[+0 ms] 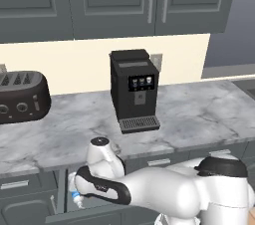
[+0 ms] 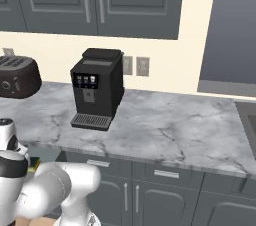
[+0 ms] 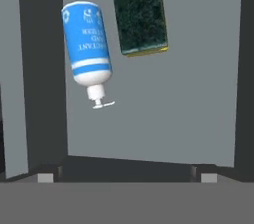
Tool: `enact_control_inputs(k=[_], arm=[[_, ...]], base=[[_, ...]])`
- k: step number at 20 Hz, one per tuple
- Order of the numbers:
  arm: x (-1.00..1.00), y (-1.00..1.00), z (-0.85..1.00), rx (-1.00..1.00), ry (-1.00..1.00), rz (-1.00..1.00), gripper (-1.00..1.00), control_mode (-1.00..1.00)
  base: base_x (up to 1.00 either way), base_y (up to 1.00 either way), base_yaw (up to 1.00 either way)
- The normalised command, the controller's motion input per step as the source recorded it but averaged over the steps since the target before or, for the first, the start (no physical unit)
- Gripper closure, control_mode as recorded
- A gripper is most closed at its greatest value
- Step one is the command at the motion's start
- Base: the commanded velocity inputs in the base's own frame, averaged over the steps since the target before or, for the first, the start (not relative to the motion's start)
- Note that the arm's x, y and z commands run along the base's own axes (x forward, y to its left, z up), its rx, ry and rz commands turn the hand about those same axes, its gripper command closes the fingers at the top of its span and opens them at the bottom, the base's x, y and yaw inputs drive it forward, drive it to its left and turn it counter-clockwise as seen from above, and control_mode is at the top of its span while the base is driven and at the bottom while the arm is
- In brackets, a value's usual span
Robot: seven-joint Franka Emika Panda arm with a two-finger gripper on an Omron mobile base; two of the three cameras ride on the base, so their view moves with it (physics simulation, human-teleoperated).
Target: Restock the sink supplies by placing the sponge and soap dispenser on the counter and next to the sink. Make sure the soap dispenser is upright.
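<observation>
The hand (image 3: 124, 177) hangs over an open drawer (image 3: 198, 119) below the worktop (image 1: 199, 114), its two fingers spread wide with nothing between them. In the hand view, the soap bottle (image 3: 88, 44) lies on its side on the grey drawer floor, ahead of the hand and a little to the left, its pump end pointing back toward the fingers. The sponge (image 3: 140, 17) lies flat just beside the bottle, farther from the hand and slightly right, green face up with a thin yellow edge showing; the two are close but apart. In the left base view, the bottle's blue and white tip shows beside the lowered arm, under the worktop's front edge. On the worktop above stand a black coffee machine (image 1: 133, 89) and a dark toaster (image 1: 22, 95), both well away from the hand. A corner of the sink (image 2: 248, 120) shows at the far right edge of the right base view.
</observation>
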Motion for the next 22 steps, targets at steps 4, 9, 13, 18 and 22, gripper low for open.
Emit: enact_control_inputs(k=[4,9,13,18,22], arm=[[0.00,0.00,-0.28,0.00,0.05,0.02,-1.00,-1.00],[0.05,0.00,-0.25,0.00,0.02,0.05,-1.00,-1.00],[0.13,0.03,-0.22,0.00,0.08,0.09,-1.00,-1.00],[0.00,0.20,-0.27,-0.02,0.04,0.08,-1.00,-1.00],[-0.16,0.33,-0.18,0.00,0.01,0.09,-1.00,-1.00]], base=[[0.00,0.00,0.00],[0.00,0.00,0.00],[0.00,0.00,0.00],[0.00,0.00,0.00],[0.00,0.00,0.00]])
